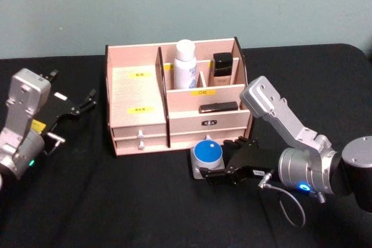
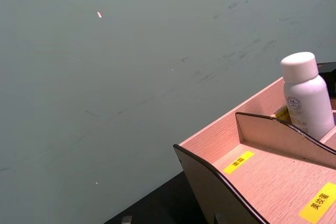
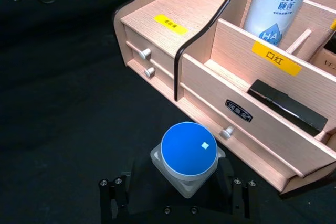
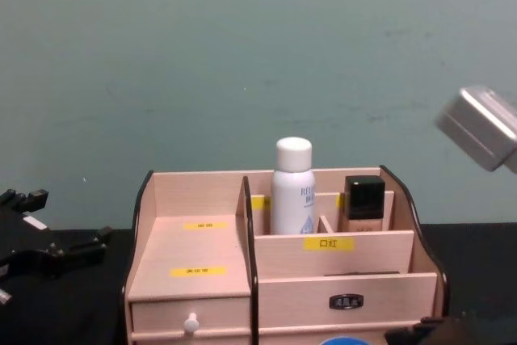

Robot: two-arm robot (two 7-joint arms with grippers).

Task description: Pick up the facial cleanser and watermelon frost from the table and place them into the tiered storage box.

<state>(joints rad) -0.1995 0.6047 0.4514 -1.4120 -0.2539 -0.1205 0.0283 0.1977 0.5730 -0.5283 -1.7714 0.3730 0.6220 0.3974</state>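
Squarely within right end effector (image 3: 178,184): blue-lidded jar (image 3: 189,153)

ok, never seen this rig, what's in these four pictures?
A two-armed robot at a black table. One camera looks down from its head, one sits lower on its chest, one rides each wrist. The pale wooden stepped storage box already holds a white capped bottle. The right hand sits open around a small clear jar with a round blue lid, on the table before the box, nothing lifted. The left hand rests open, left of the box.
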